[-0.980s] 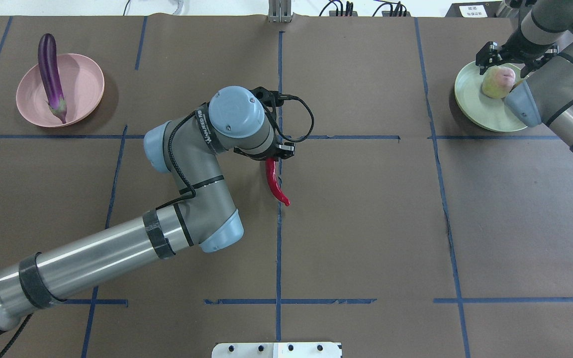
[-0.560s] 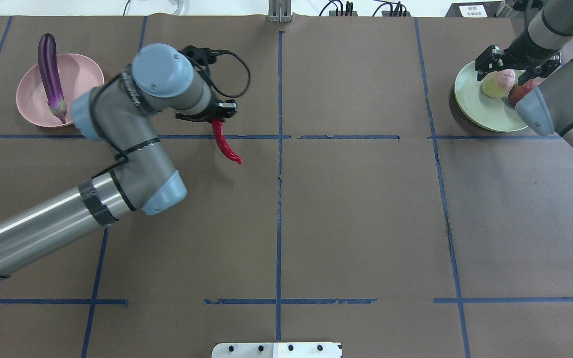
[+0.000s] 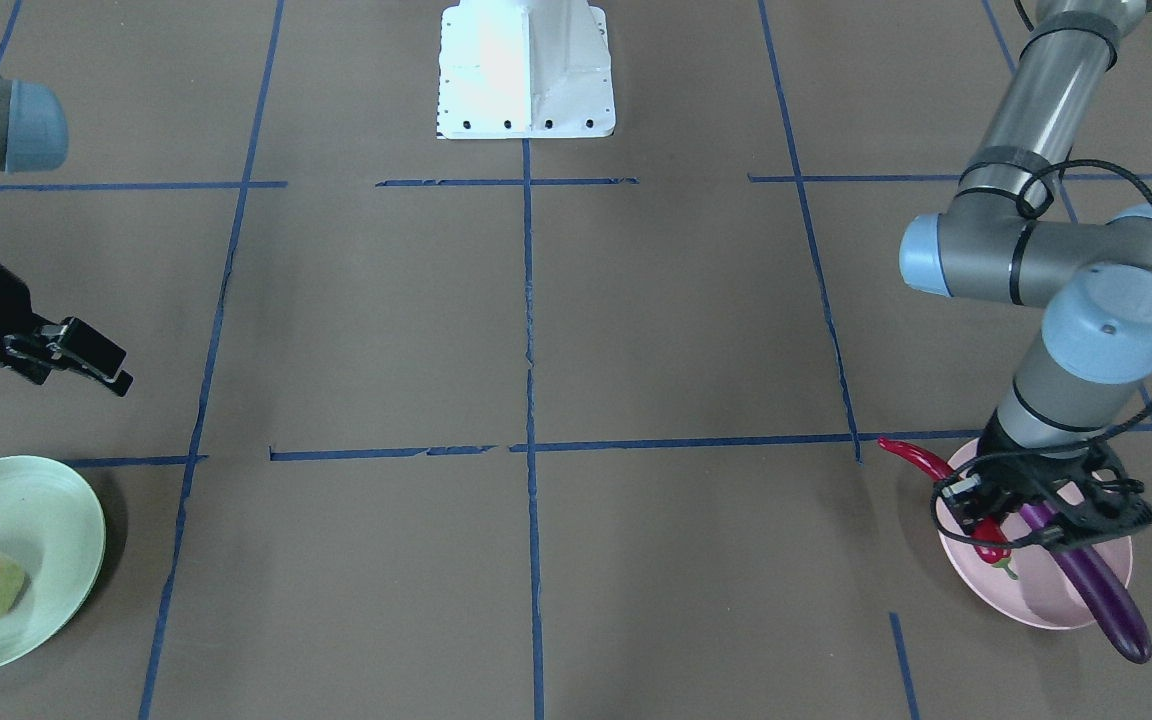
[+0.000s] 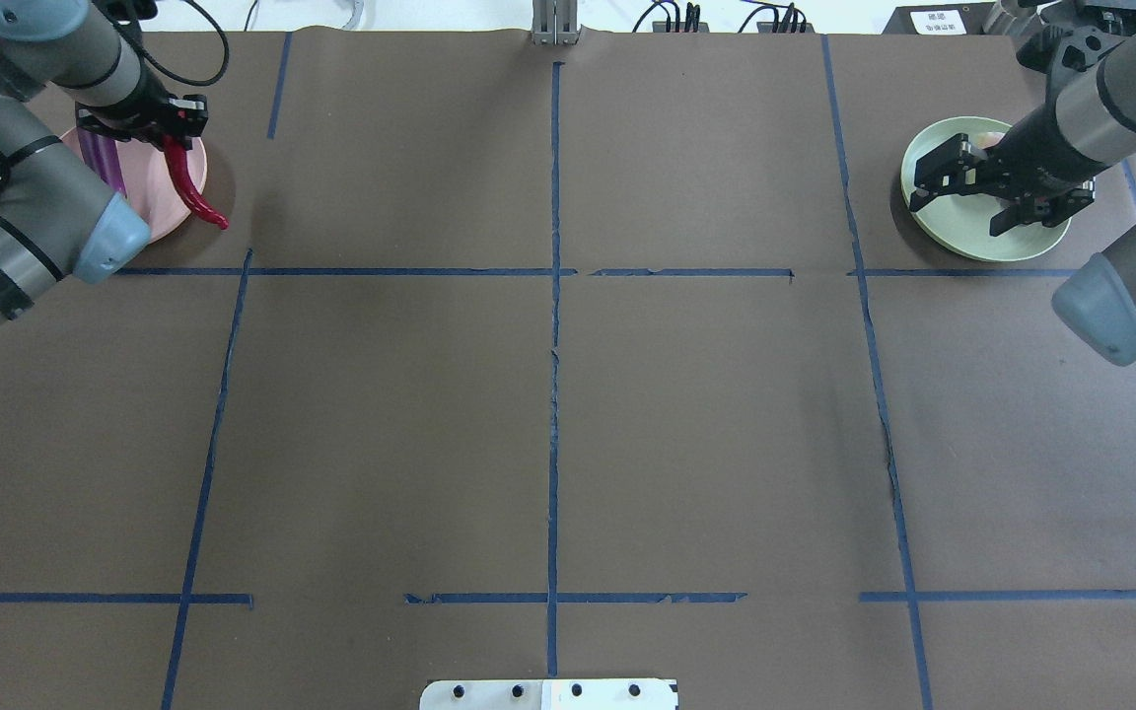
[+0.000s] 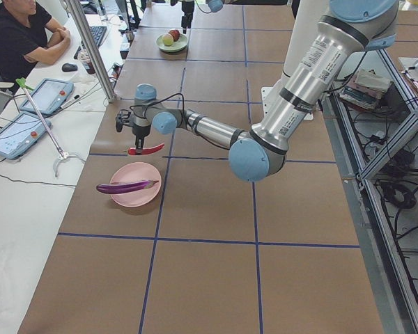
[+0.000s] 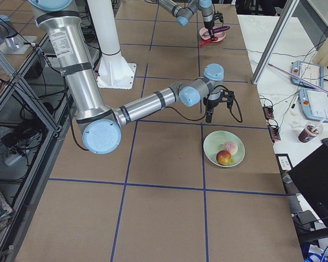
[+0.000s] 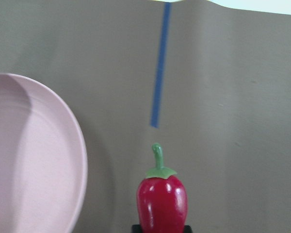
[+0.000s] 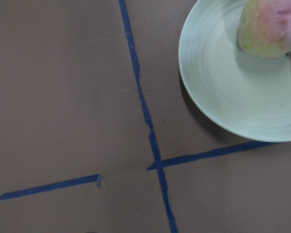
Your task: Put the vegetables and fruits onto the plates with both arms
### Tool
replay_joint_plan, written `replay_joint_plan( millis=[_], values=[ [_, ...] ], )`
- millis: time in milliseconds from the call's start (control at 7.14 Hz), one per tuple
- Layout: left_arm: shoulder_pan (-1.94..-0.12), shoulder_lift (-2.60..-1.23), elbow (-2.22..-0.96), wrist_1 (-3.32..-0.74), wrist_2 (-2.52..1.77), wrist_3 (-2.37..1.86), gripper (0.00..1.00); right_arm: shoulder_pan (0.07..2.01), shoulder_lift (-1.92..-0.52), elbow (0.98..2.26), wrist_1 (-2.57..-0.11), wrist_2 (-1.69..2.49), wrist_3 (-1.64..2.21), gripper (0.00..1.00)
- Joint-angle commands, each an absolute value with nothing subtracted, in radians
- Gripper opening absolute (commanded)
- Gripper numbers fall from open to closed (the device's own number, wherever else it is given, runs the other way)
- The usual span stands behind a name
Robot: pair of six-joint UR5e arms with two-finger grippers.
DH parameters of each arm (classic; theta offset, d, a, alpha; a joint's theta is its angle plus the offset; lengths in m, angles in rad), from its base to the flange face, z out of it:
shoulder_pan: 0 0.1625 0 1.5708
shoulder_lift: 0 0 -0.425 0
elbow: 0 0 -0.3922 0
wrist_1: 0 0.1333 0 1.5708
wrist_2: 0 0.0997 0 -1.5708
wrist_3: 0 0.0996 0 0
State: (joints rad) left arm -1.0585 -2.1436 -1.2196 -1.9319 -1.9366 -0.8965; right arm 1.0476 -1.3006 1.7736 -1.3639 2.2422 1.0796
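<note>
**task progress: three of four items placed.** at the lower left of the front-facing view, the pale green plate [image 3: 46,500] carries both fruits, the red-and-yellow fruit [image 6: 224,158] and the pale green, pink-blushed fruit [image 6: 231,147], side by side. you can count that half as done. the right gripper [image 4: 955,215], at the upper right of the overhead view, hangs above this plate with its jaws spread and nothing between them.

at the upper left of the same view, the pink plate [image 4: 156,197] holds the eggplant [image 3: 1096,590], which lies across it with one end overhanging the rim. the left gripper [image 4: 169,138] pinches the red chili pepper [image 5: 146,149] near its stem end, and the pointed tip reaches out past the rim. in the left wrist view the chili's stem end sits over the brown paper [image 7: 223,73] just beside the plate's rim, not over the dish. the left side view shows the chili raised clear of the plate.

what is left, by this reading: you bring the chili over the pink plate, lower it beside the eggplant and release it.
</note>
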Motion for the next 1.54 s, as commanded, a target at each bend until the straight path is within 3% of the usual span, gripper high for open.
replay_joint_plan(
  millis=[0,140,700,1120,1400],
  values=[
    [-1.098,-2.149,-1.126,-1.966,-1.951,-0.845,0.29,0.944,-1.307,1.838,-1.361,2.182,1.231,1.00],
    [-1.098,-2.151,-1.112,-1.973,-1.953,-0.845,0.99,0.904,-1.307,1.839,-1.361,2.116,1.244,1.00],
    [-1.172,-2.132,-1.207,-1.983,-2.121,-0.838,1.00,0.920,-1.348,1.917,-1.365,2.118,1.224,1.00],
    [-1.229,-1.880,-1.420,-1.967,-2.140,-0.466,1.00,1.148,-1.458,1.925,-1.445,2.238,0.915,1.00],
    [-1.309,-1.801,-1.430,-1.964,-2.338,-0.315,1.00,1.245,-1.544,1.922,-1.558,2.294,0.614,1.00]
  ],
)
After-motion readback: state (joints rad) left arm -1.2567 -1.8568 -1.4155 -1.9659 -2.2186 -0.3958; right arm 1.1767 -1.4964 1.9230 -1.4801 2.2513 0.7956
